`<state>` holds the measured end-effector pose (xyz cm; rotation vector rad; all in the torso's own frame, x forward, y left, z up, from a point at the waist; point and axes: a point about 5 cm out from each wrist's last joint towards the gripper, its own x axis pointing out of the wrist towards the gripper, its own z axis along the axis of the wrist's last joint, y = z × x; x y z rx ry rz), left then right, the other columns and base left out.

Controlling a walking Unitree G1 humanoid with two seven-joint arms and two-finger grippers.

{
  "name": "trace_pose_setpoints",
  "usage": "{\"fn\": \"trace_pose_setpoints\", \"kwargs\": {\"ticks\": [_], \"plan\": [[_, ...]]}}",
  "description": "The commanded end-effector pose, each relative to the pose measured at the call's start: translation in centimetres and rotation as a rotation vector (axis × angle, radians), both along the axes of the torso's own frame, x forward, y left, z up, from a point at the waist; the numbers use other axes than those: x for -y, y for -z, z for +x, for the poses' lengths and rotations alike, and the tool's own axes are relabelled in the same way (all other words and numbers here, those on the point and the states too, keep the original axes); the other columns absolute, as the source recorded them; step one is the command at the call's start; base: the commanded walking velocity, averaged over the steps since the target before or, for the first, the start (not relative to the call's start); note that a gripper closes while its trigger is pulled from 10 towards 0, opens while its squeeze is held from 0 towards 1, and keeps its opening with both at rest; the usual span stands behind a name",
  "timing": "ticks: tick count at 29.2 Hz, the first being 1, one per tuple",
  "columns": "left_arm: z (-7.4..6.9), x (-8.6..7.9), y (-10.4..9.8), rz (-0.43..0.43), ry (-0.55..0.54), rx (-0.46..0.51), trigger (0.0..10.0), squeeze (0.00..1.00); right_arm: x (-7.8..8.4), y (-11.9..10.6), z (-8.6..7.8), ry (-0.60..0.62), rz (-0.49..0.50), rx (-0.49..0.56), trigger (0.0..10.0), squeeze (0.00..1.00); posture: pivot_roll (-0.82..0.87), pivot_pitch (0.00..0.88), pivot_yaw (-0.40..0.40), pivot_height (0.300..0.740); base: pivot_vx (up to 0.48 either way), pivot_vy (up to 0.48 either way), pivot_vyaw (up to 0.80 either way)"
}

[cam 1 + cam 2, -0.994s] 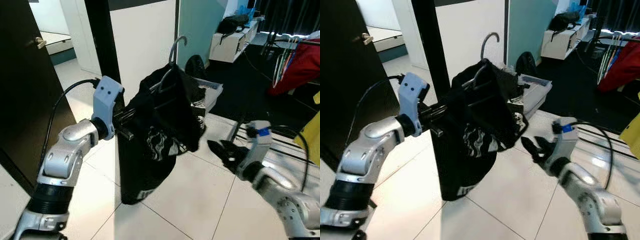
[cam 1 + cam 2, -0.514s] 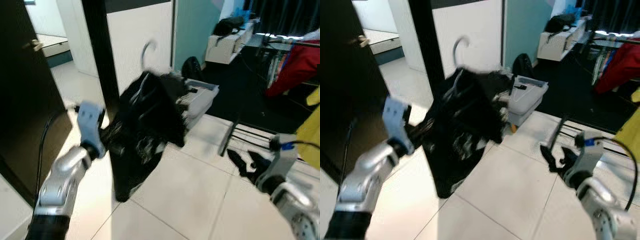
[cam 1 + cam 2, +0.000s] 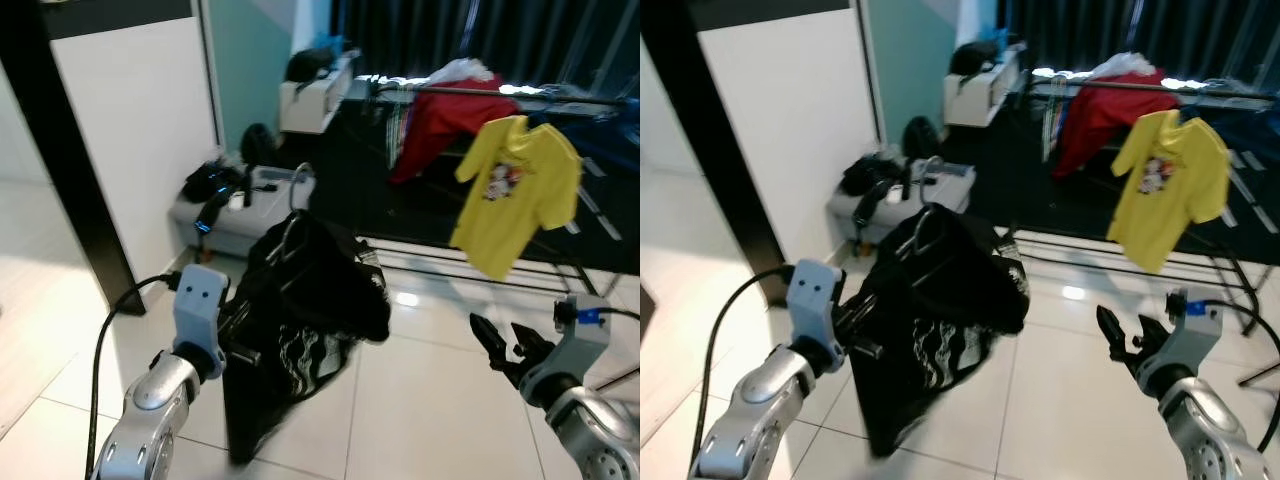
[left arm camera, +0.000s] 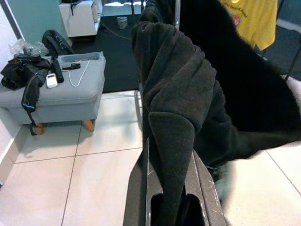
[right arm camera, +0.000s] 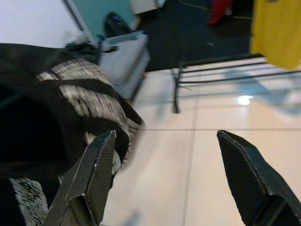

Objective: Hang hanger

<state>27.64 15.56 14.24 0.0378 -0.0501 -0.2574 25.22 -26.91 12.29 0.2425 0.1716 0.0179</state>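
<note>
Hanging from the left pincer (image 3: 240,345), a black printed garment on a hanger (image 3: 300,310) drapes down toward the white tiled floor (image 3: 420,400); the fabric covers most of the hanger frame, so only its thin metal hook (image 3: 298,188) is clear, pointing up at 12 o'clock. The garment's long axis runs roughly vertical, lower hem blurred. In the left wrist view the two black fingers (image 4: 141,188) are pinched narrow on a fold of dark cloth (image 4: 174,108); whether they also grip the hanger itself cannot be told. Right pincer (image 3: 508,348) sits at about 4 o'clock of the garment, well apart, fingers spread wide and empty. Beyond, at 1 o'clock, a dark clothes rail (image 3: 480,92) carries a yellow T-shirt (image 3: 510,190) and a red garment (image 3: 440,125). A grey padded footstool (image 3: 235,205) with dark clutter stands at 11 o'clock.
</note>
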Motion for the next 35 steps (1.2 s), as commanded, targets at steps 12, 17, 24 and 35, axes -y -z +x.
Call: {"fn": "trace_pose_setpoints", "kwargs": {"ticks": [12,17,24,35], "plan": [[-1.2,-3.6,-0.2,0.052,-0.272,0.083,10.0,0.00,-2.4,-0.3,-1.2,-0.111,-0.093,0.044,10.0,0.00,-0.13,0.000,-0.043,0.740,0.000,0.000,-0.47],[-1.4,-2.8,-0.4,0.060,-0.239,0.114,10.0,0.00,-2.4,-0.2,-1.0,-0.115,-0.092,0.055,10.0,0.00,-0.12,0.000,-0.045,0.740,0.296,0.000,0.00],[-1.4,-1.9,-0.7,0.064,-0.190,0.136,10.0,0.00,-2.2,-0.1,-0.9,-0.112,-0.090,0.057,10.0,0.00,-0.13,0.000,-0.050,0.740,0.399,0.000,0.00],[-1.3,1.3,-1.9,0.075,-0.015,0.196,10.0,0.00,-2.1,0.0,-0.7,-0.098,-0.092,0.039,10.0,0.00,-0.13,0.000,-0.044,0.740,0.475,0.000,-0.73]]}}
